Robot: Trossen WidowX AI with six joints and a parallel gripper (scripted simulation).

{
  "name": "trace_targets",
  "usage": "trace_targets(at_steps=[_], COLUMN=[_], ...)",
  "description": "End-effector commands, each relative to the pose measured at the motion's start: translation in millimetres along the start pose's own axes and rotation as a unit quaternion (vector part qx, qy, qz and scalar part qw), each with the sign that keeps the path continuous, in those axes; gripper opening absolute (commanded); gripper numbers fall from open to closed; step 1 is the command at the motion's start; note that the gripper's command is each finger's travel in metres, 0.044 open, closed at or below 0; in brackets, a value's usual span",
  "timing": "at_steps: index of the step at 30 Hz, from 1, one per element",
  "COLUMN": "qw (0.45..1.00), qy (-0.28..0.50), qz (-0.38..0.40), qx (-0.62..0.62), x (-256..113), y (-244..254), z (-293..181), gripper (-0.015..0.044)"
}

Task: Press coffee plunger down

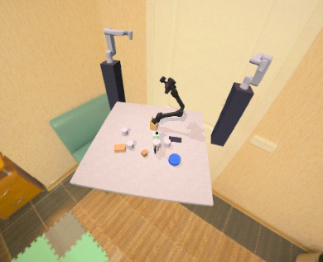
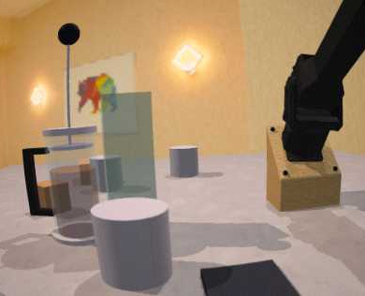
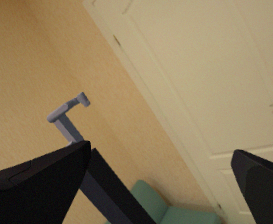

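Observation:
The coffee press [image 1: 156, 143] [image 2: 75, 201] stands upright on the table [image 1: 108, 174]. It is a clear glass with dark liquid and a black handle [image 2: 30, 183]. Its black knob [image 1: 156, 133] [image 2: 68, 34] is high on a thin rod [image 2: 68, 84]; the plunger disc is just under the lid [image 2: 70, 131], above the liquid. My gripper [image 1: 166, 80] [image 3: 162, 153] is open and empty, raised high behind the table's objects, well away from the knob. Its two dark fingers stand wide apart in the wrist view, with wall, door, a grey arm on a dark pillar and a green seat beyond. It is outside the exterior view.
A translucent green panel [image 1: 155, 135] [image 2: 128, 145] stands close beside the press, on the arm-base side [image 2: 309, 192]. Grey cylinders [image 1: 167, 143] [image 2: 133, 244] [image 2: 183, 161], a dark flat plate [image 1: 175, 139] [image 2: 248, 278], an orange block [image 1: 119, 147], a small cube [image 1: 144, 152] and a blue disc [image 1: 174, 159] surround it.

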State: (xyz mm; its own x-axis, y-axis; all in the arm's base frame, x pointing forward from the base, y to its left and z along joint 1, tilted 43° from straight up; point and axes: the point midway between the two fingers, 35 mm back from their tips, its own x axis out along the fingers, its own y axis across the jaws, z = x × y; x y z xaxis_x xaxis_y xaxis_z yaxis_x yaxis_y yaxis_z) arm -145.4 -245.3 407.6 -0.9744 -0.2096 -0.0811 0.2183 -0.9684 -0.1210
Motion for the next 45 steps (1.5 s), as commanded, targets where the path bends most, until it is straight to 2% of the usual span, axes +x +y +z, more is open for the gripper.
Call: trace_targets(at_steps=[1,6,10,14,19,26,33,39,45], qw=[1.000,0.995,0.970,0.915,0.808,0.602,0.341,0.099,-0.127], qy=[0.001,0.015,0.041,0.068,0.100,0.139,0.179,0.214,0.262], qz=[0.006,0.090,0.221,0.367,0.537,0.733,0.870,0.930,0.932], qx=[0.001,-0.040,-0.094,-0.153,-0.219,-0.285,-0.306,-0.282,-0.218], x=[-1,-15,-40,-81,-148,-254,-353,-415,-446], y=[2,32,77,119,153,156,109,41,-28], z=[-1,-15,-37,-66,-106,-156,-191,-199,-187], gripper=[0.0426,0.0440,0.0440,0.0440,0.0440,0.0440,0.0440,0.0440,0.0440])
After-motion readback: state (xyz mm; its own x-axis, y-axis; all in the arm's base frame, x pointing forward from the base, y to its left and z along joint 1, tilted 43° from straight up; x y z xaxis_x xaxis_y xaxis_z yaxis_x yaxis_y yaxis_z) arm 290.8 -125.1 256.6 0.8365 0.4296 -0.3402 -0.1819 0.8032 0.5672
